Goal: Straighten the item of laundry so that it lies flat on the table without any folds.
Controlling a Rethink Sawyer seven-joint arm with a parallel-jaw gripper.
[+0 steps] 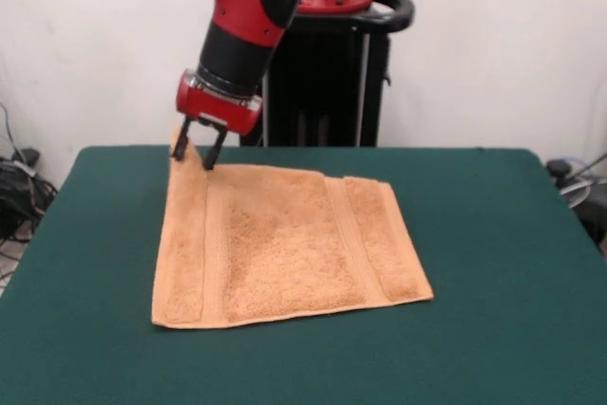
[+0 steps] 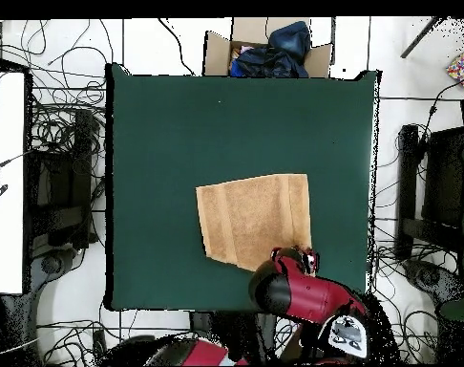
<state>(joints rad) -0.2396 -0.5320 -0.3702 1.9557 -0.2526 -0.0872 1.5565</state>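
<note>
Towel being let go at its far left corner in the front view, that corner lifted a little off the tabletop between the two dark fingers of the hand, parted around the cloth. Spread nearly flat otherwise, both woven bands showing, no large fold visible. Lies near the tabletop's middle, toward the robot's side. Judged almost done: only the raised corner left to lay down. Cardboard box of clothes beyond the tabletop's far edge in the overhead view.
</note>
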